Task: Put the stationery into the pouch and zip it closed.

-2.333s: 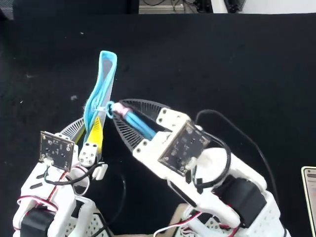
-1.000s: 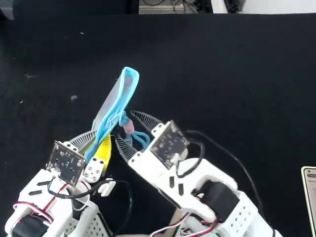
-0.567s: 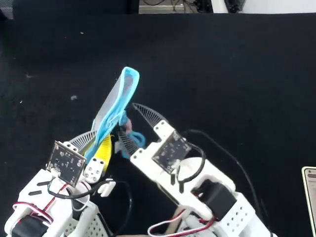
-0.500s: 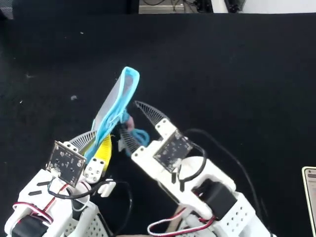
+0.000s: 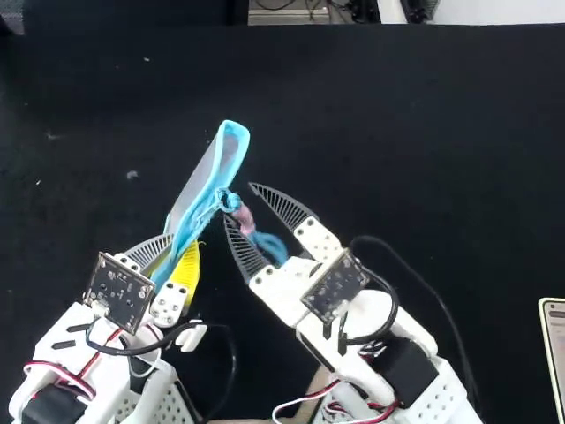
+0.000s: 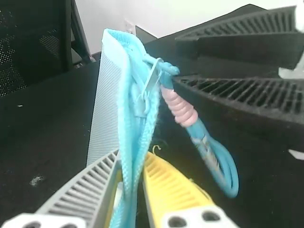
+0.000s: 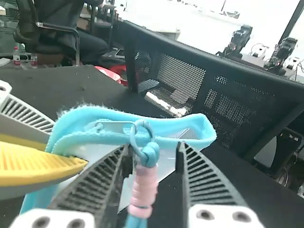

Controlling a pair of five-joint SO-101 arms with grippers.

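- Releasing: right hand (image 5: pixel 238 201), clenched on the blue zip cord with pink bead (image 5: pixel 246 217) a second ago, now stands open astride it.
- Left hand (image 5: pixel 181 244) grasps the light-blue mesh pouch (image 5: pixel 212 168) upright over the black worktop (image 5: pixel 424 132).
- Judgement: zip pull finished, or regrip due.

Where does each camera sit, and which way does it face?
High view: fixed overhead, facing down at the table, left arm, right arm, pouch.
Left wrist view: on the left arm, facing along the left tool clamping the pouch.
Right wrist view: on the right arm, facing past the right tool at the zipper pull.
All share the pouch.
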